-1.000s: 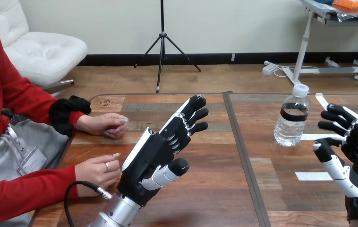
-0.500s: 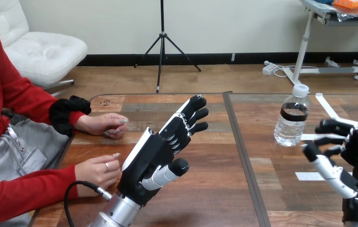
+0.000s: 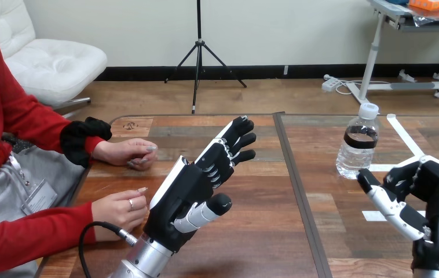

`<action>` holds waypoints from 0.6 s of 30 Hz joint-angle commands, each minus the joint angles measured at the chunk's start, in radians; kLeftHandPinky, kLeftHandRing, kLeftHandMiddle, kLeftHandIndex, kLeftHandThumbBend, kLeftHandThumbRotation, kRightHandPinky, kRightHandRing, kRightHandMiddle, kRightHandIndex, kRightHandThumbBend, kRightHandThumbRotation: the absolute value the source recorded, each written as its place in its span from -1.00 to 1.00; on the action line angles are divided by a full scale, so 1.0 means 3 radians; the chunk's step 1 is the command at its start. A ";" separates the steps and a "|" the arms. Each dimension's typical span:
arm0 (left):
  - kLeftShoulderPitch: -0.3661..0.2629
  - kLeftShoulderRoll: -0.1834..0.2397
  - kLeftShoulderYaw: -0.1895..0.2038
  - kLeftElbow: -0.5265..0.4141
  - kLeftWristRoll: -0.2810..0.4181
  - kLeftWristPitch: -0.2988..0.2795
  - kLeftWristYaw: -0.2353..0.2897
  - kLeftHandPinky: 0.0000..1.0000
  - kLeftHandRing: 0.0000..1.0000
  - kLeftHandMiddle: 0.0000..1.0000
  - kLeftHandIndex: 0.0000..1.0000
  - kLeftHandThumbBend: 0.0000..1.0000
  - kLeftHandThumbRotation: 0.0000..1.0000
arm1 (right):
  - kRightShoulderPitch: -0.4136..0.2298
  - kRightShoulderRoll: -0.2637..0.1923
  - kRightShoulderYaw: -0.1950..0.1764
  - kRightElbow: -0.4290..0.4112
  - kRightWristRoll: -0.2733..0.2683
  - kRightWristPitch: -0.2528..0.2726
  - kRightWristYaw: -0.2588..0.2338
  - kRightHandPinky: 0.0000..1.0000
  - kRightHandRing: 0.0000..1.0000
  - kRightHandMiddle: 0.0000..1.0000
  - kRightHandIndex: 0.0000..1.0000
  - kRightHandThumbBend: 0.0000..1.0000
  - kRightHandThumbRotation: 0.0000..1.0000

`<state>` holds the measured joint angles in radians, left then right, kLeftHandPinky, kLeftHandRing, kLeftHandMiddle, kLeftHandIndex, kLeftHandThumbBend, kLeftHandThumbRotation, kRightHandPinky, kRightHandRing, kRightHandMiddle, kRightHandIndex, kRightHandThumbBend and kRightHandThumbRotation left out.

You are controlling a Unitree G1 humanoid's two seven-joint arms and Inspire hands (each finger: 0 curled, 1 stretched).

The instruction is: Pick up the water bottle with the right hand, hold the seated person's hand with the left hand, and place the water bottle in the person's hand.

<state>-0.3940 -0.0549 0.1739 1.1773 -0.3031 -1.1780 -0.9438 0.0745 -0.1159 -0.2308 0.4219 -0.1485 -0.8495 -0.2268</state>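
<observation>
A clear water bottle (image 3: 357,145) with a white cap and a dark label band stands upright on the right half of the wooden table (image 3: 263,231). My right hand (image 3: 437,197) hovers just right of and nearer than the bottle, apart from it, partly closed with its thumb stretched toward the bottle's base. My left hand (image 3: 185,194) is raised over the table's left half, open, fingers pointing away. The person's near hand (image 3: 119,209) rests on the table just left of my left hand, not touching it. Their far hand (image 3: 127,153) lies loosely closed farther back.
White tape strips (image 3: 405,136) lie on the table behind and beside my right hand, one (image 3: 379,215) near its thumb. A dark seam (image 3: 295,185) divides the tabletop down the middle. The table's left edge runs by the person's lap.
My right hand has moved left toward the bottle and turned, its fingers drawing in and its thumb reaching forward. My left hand, the bottle and the person's hands have stayed put.
</observation>
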 commanded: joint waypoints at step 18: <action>-0.0107 -0.0030 0.0007 -0.0055 -0.0019 -0.0034 -0.0009 0.78 0.89 0.93 0.92 1.00 0.54 | -0.0056 -0.0140 0.0106 -0.0225 0.0382 0.0069 0.0553 -0.30 -0.17 -0.04 0.01 0.98 -0.46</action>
<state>-0.3940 -0.0551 0.1739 1.1773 -0.3038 -1.1780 -0.9468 0.0771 -0.1402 -0.2023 0.3982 -0.0387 -0.8362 -0.0716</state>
